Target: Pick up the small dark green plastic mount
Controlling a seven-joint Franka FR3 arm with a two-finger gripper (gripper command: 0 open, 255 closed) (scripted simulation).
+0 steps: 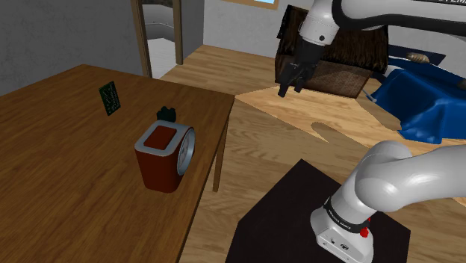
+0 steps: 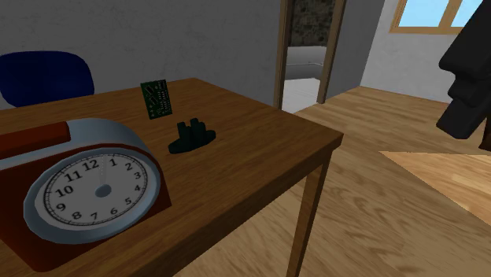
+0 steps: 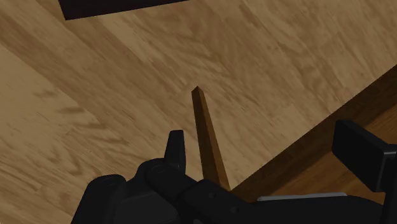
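The clock [image 2: 90,189] nearest you shows numerals 1 to 12, the dark green mount [image 2: 193,136] sits just beyond it on the table [image 2: 260,161], and your hand [image 1: 291,88] hangs open, empty, over the floor [image 1: 269,142], well apart from the table.

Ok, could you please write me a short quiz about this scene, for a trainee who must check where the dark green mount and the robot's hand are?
1. Fill in: the small dark green mount sits on the brown wooden ___.
2. Choose one. The all-black hand is:
A) shut on the mount
B) open, above the light wooden floor
C) shut on nothing, above the floor
3. True or false: the flat green circuit board stands upright, not flat.

Key: 1 table; 2 B; 3 true.
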